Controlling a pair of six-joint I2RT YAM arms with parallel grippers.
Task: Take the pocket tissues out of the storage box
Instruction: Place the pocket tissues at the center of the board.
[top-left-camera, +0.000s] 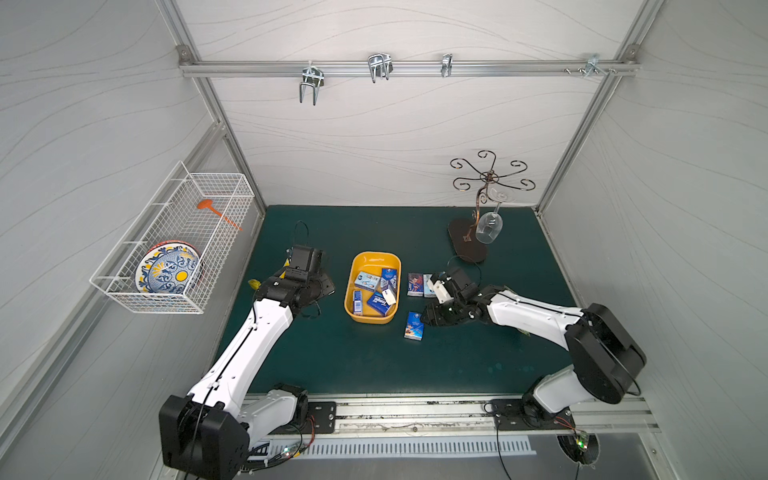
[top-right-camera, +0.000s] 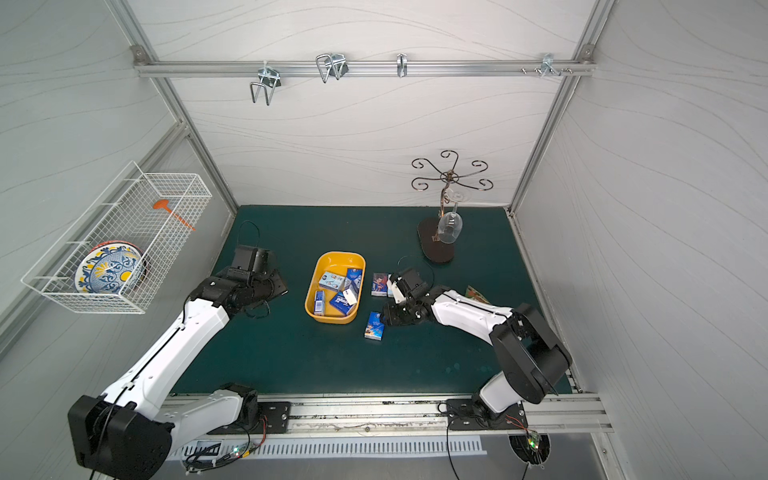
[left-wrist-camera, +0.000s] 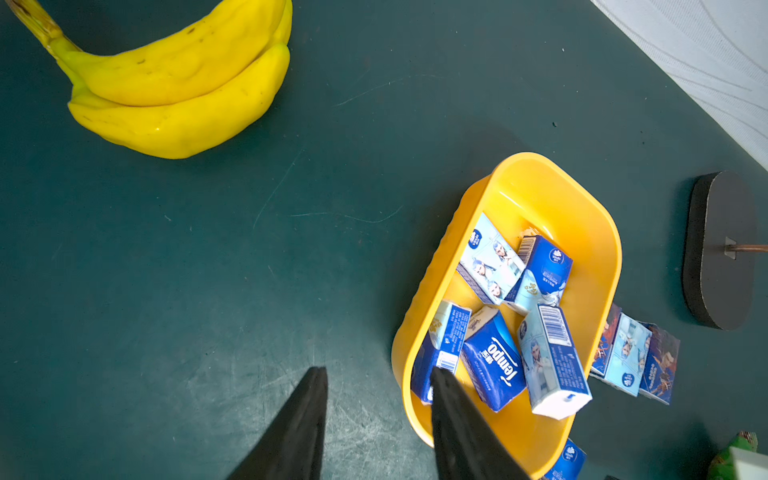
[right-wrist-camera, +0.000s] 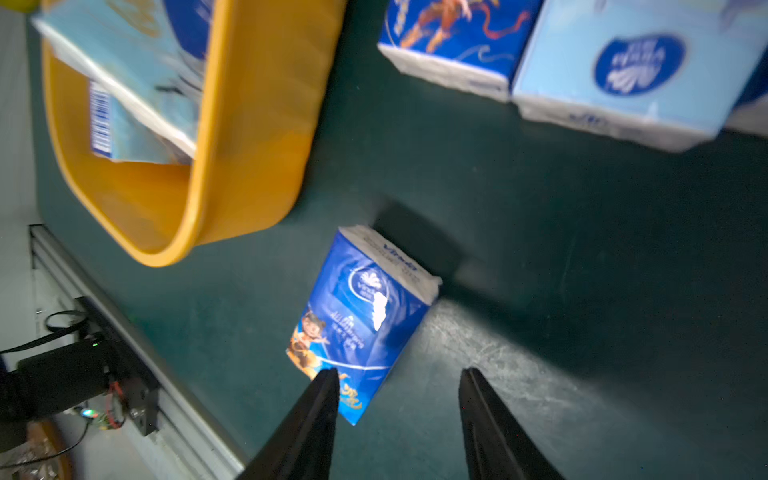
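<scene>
Your pocket tissues (top-left-camera: 365, 280) are split. Five lie jumbled in the storage box (top-left-camera: 376, 259) at the centre of both top views, one of them tilted up against its right rim. Three more packets (left-wrist-camera: 627, 357) sit side by side just right of that rim. A lone packet (top-left-camera: 414, 326) lies flat below the box's lower-right corner, clear of it. The right gripper (right-wrist-camera: 399, 374) hangs just right of it, jaws parted and empty. The left gripper (left-wrist-camera: 378, 370), left of the box, is also parted and empty. Bare desk (top-left-camera: 353, 365) lies open below the box.
</scene>
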